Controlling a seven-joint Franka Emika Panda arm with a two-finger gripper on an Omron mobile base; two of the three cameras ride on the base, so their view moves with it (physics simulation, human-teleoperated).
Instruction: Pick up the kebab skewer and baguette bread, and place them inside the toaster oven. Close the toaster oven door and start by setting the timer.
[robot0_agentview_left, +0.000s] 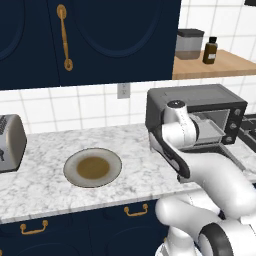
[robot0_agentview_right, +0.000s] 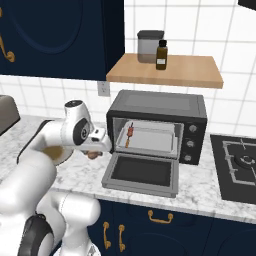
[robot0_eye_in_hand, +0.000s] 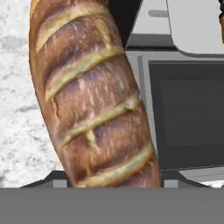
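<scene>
Baguette in my grip, held just left of the open oven.

Nearest me, my gripper (robot0_agentview_right: 93, 155) is clamped on the one baguette bread (robot0_eye_in_hand: 89, 94), which runs lengthwise up the hand view with pale slashes across its crust. The arm bends at the elbow with the wrist pointing down over the marble counter (robot0_agentview_left: 45, 180), beside the one toaster oven door (robot0_agentview_right: 141, 172), which lies dropped flat. Left of the arm I count one plate (robot0_agentview_left: 92, 167) and one silver toaster (robot0_agentview_left: 11, 142). Farther back, one toaster oven (robot0_agentview_right: 157, 125) holds one kebab skewer (robot0_agentview_right: 129, 135) on its tray, left side. On the shelf (robot0_agentview_right: 167, 70) above: one canister (robot0_agentview_right: 149, 46), one dark bottle (robot0_agentview_right: 161, 55); I can't read its label.
</scene>
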